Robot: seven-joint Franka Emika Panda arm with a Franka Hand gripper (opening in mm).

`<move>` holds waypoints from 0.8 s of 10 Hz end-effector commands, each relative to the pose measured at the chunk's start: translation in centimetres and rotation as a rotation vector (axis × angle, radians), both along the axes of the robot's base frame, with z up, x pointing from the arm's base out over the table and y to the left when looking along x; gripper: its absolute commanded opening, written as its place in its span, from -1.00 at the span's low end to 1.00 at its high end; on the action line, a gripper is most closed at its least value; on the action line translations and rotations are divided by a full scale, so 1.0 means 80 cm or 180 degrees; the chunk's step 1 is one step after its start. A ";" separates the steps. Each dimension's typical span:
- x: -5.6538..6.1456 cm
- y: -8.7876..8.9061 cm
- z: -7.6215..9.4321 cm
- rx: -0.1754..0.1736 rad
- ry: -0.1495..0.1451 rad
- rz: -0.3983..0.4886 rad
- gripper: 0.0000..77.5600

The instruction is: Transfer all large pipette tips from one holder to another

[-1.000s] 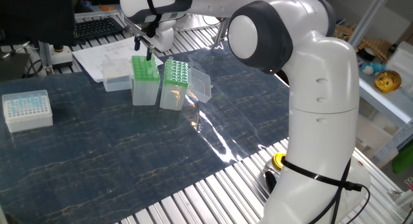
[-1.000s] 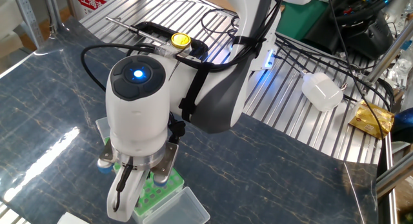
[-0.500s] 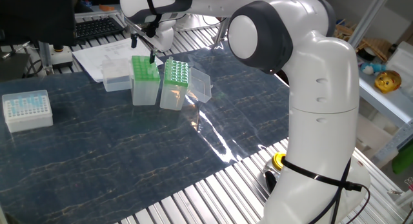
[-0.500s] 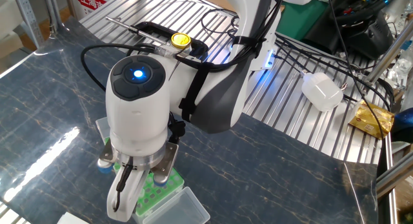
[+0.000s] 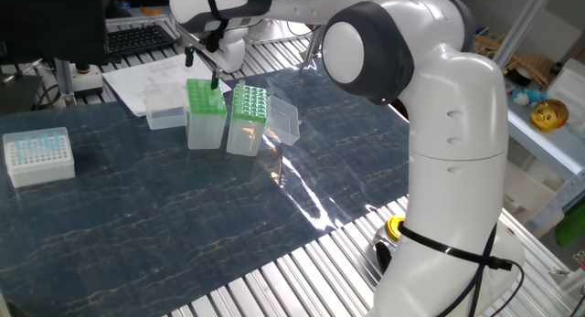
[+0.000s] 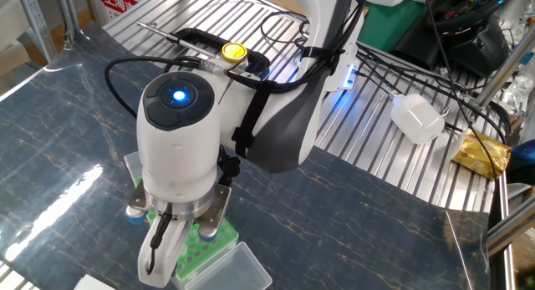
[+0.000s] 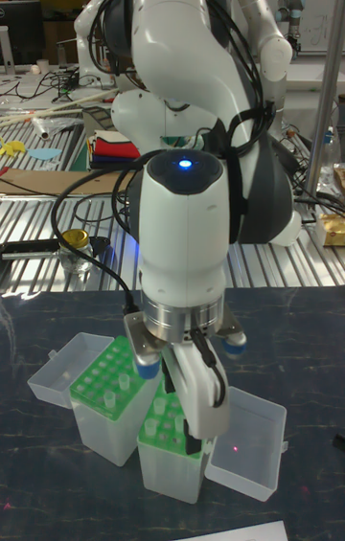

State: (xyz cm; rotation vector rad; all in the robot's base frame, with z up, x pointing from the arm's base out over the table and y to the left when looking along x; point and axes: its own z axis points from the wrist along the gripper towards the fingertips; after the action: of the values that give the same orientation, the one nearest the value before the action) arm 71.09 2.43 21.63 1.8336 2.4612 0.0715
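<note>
Two green racks on clear boxes stand side by side. In one fixed view the right rack (image 5: 249, 103) shows rows of pale dots, mostly empty holes; the left rack (image 5: 205, 96) looks mostly bare. My gripper (image 5: 203, 70) hangs over the left rack's far right edge. The tall fixed view has the gripper (image 7: 196, 440) reaching down into the nearer rack (image 7: 158, 431), while a few tips (image 7: 120, 386) stand in the other rack (image 7: 101, 369). The fingers (image 6: 160, 240) are spread wide above a rack (image 6: 206, 244). No tip is held between them.
Each rack box has a clear lid folded open beside it (image 5: 165, 116) (image 5: 286, 121). A white box of small blue tips (image 5: 38, 155) sits at the table's left end. Papers (image 5: 146, 79) and a keyboard (image 5: 137, 38) lie behind the racks. The robot's base (image 5: 448, 171) rises at right.
The gripper has opened over the left rack in one fixed view. Nothing else has moved.
</note>
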 end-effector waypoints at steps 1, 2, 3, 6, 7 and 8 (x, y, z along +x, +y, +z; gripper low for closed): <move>0.005 0.001 0.002 0.0021 -0.0011 -0.0048 1.00; 0.005 0.001 0.001 0.0022 -0.0013 -0.0046 1.00; 0.006 0.002 -0.006 0.0001 -0.0040 -0.0043 1.00; 0.010 0.000 -0.009 0.0009 -0.0048 -0.0016 1.00; 0.010 0.000 -0.011 0.0004 -0.0049 -0.0012 1.00; 0.010 0.000 -0.015 -0.0003 -0.0055 -0.0009 1.00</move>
State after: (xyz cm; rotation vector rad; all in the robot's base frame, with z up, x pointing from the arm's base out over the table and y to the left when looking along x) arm 71.85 2.48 20.41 1.8314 2.4500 0.0838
